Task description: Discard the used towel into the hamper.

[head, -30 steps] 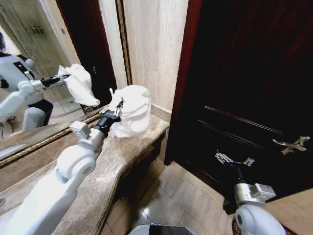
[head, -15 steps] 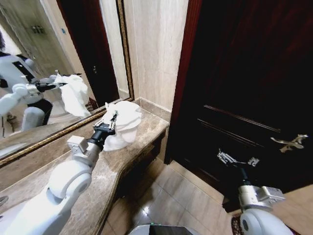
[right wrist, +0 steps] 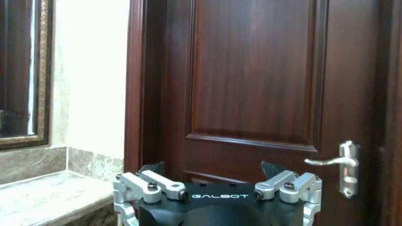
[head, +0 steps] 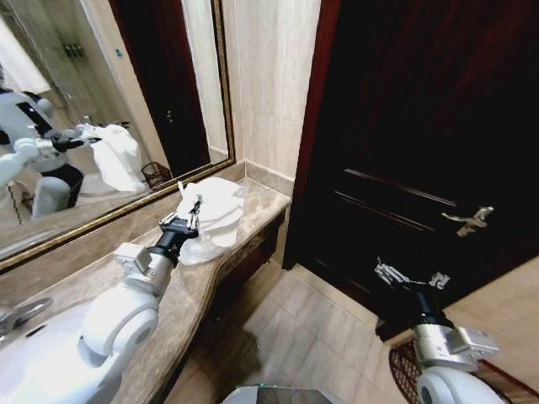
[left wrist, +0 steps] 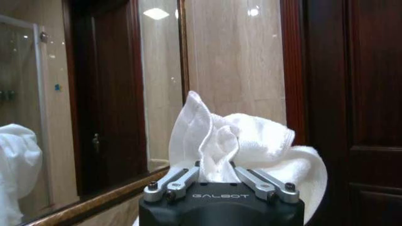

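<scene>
Left gripper [head: 192, 212] fingers pinch the crumpled white towel [head: 212, 215] over the marble worktop [head: 189, 290], mirror [head: 101, 109] just behind. The hamper [head: 413, 366] sits beside the right gripper [head: 410, 279], fingers spread wide, facing the dark door [head: 421, 126].

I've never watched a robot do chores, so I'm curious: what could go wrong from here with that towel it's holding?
The left gripper pinches only a bunch of the towel; the rest hangs loose over the counter, so it might slip free or drag along the edge. The hamper sits on the floor at the robot's right, by the right gripper. That is a long way to carry the towel, and the door handle could catch it.
</scene>
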